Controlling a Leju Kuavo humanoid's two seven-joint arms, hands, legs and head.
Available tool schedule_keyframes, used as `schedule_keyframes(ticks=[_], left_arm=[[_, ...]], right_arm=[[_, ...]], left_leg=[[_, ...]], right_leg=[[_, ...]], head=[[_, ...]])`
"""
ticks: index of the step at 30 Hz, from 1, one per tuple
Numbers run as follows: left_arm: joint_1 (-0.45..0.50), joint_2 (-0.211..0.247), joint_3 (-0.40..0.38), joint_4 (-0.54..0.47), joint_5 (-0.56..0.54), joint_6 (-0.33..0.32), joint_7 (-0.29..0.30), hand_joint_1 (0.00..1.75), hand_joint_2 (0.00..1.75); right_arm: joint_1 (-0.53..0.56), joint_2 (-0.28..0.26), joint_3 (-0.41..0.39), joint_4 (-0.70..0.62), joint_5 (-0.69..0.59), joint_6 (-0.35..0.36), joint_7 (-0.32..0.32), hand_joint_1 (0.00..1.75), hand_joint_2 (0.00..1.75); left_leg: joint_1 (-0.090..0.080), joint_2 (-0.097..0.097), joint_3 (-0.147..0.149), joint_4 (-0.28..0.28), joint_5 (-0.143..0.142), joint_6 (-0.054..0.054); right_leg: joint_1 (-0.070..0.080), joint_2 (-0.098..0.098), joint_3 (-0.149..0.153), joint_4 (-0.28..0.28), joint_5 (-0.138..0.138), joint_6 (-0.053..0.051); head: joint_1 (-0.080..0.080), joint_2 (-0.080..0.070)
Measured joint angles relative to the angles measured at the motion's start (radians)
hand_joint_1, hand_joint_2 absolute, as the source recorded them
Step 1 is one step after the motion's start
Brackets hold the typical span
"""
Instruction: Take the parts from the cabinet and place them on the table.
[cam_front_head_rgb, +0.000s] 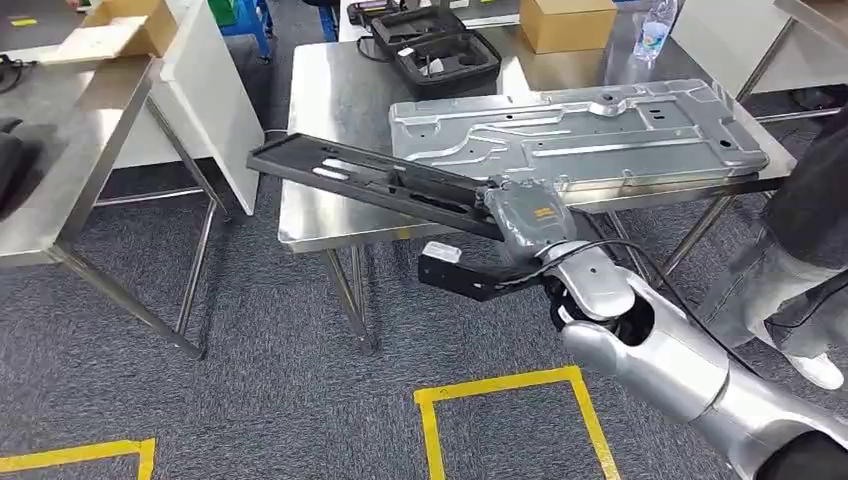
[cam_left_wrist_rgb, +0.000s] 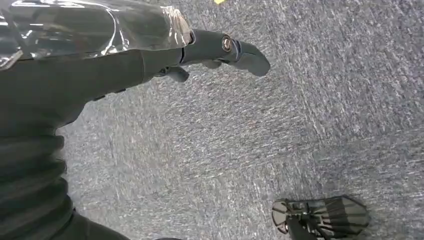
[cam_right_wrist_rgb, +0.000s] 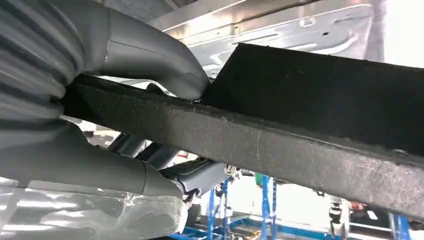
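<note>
Over the table's front edge: long flat black plastic part (cam_front_head_rgb: 365, 180) with slots cut in it, held out level, far end poking past the table's left corner, near end in the right hand
Right hand (cam_front_head_rgb: 525, 215): clamped on that black part, thumb (cam_right_wrist_rgb: 150, 55) pressed on one face and the darker fingers (cam_right_wrist_rgb: 190, 175) wrapped under the other, so yeah, it's got a solid hold
Left hand (cam_left_wrist_rgb: 220, 52): hanging over blue-grey carpet (cam_left_wrist_rgb: 250, 140), fingers stretched out with nothing in them
Already on the table: big silver stamped sheet-metal panel (cam_front_head_rgb: 580, 130) lying flat, the black part just in front of it and overlapping its near edge in the head view
Table: shiny stainless steel table (cam_front_head_rgb: 340, 110) on thin legs
Further back on it: open black carry case (cam_front_head_rgb: 435, 45), brown cardboard box (cam_front_head_rgb: 565, 22), clear plastic bottle (cam_front_head_rgb: 652, 35)
Off to the left: second steel table (cam_front_head_rgb: 60, 140) with a white desk or cabinet standing beside it
Floor: yellow tape outlines (cam_front_head_rgb: 500, 385) on the carpet
Right edge: a person's leg in grey trousers (cam_front_head_rgb: 770, 285), white shoe
</note>
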Motion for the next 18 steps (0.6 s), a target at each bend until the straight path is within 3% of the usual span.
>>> schedule_keyframes(ticks=[4,5,6,7,9,10,11,12,14,15,16,17,18], left_arm=[[-0.001,0.000,0.002,0.000,0.002,-0.002,0.002,0.00,1.75],[0.000,0.000,0.004,0.000,0.002,-0.002,0.002,0.00,1.75],[0.001,-0.001,0.005,-0.001,0.004,-0.003,0.002,0.00,1.75],[0.001,0.000,0.006,-0.001,0.004,-0.003,0.003,0.00,1.75],[-0.001,-0.002,0.007,-0.001,0.004,-0.003,0.005,0.00,1.75],[-0.001,-0.002,0.007,-0.002,0.004,-0.004,0.005,0.00,1.75],[0.002,-0.003,0.007,-0.004,0.004,-0.004,0.005,0.00,1.75],[0.002,-0.004,0.007,-0.004,0.004,-0.004,0.006,0.00,1.75],[0.002,-0.005,0.007,-0.004,0.004,-0.004,0.008,0.00,1.75],[0.002,-0.004,0.008,-0.004,0.004,-0.004,0.008,0.00,1.75],[0.001,-0.003,0.009,-0.005,0.005,-0.004,0.009,0.00,1.75],[0.001,-0.004,0.009,-0.006,0.008,-0.006,0.012,0.00,1.75],[0.002,-0.004,0.010,-0.006,0.009,-0.007,0.015,0.00,1.75]], right_arm=[[-0.018,0.013,0.013,-0.003,0.004,0.005,-0.001,1.75,1.75],[-0.021,0.013,0.013,-0.008,0.006,0.005,-0.001,1.75,1.75],[-0.024,0.013,0.014,-0.008,0.007,0.007,-0.001,1.75,1.75],[-0.029,0.014,0.016,-0.009,0.007,0.007,-0.001,1.75,1.75],[-0.030,0.017,0.018,-0.009,0.007,0.008,-0.001,1.75,1.75],[-0.028,0.017,0.021,-0.009,0.006,0.010,-0.002,1.75,1.75],[-0.028,0.017,0.024,-0.009,0.007,0.010,-0.002,1.75,1.75],[-0.028,0.017,0.027,-0.009,0.007,0.010,-0.002,1.75,1.75],[-0.030,0.017,0.030,-0.009,0.007,0.010,-0.002,1.75,1.75],[-0.032,0.017,0.031,-0.009,0.007,0.010,-0.002,1.75,1.75],[-0.034,0.019,0.034,-0.009,0.006,0.010,-0.002,1.75,1.75],[-0.033,0.019,0.034,-0.011,0.005,0.010,-0.002,1.75,1.75],[-0.031,0.020,0.035,-0.011,0.005,0.010,-0.002,1.75,1.75]], left_leg=[[-0.003,0.000,0.000,-0.006,-0.004,0.002],[0.014,0.000,0.017,-0.026,0.010,-0.004],[0.013,0.000,0.026,-0.035,0.011,-0.007],[0.017,0.002,0.030,-0.035,0.010,-0.006],[0.019,0.002,0.034,-0.034,0.007,-0.006],[0.021,0.001,0.034,-0.034,0.006,-0.008],[0.024,0.000,0.035,-0.034,0.003,-0.011],[0.029,-0.001,0.038,-0.033,0.000,-0.016],[0.039,-0.006,0.048,-0.027,-0.011,-0.030],[0.039,-0.008,0.048,-0.022,-0.019,-0.041],[0.032,-0.010,0.043,-0.017,-0.026,-0.050],[0.033,-0.010,0.043,-0.018,-0.026,-0.053],[0.035,-0.011,0.045,-0.021,-0.026,-0.054]], right_leg=[[-0.001,0.000,0.003,-0.007,0.000,0.002],[0.004,0.000,0.002,-0.002,-0.004,0.004],[0.003,0.001,-0.003,0.023,-0.016,0.008],[0.003,0.001,-0.029,0.080,-0.051,0.011],[-0.003,0.001,-0.110,0.240,-0.122,0.022],[-0.006,0.001,-0.144,0.301,-0.137,0.027],[-0.008,0.001,-0.154,0.307,-0.126,0.030],[-0.011,0.001,-0.135,0.260,-0.092,0.033],[-0.019,0.001,-0.040,0.072,0.003,0.043],[-0.026,0.004,-0.001,-0.011,0.021,0.051],[-0.016,0.013,0.003,-0.011,0.013,0.041],[-0.016,0.012,0.000,-0.008,0.011,0.026],[-0.012,0.011,-0.002,-0.007,0.008,0.019]], head=[[0.000,0.000],[0.000,0.000],[0.001,0.000],[0.002,0.000],[0.003,0.000],[0.003,0.000],[0.004,0.000],[0.004,0.000],[0.004,0.000],[0.005,0.000],[0.005,0.000],[0.002,0.000],[0.002,0.000]])
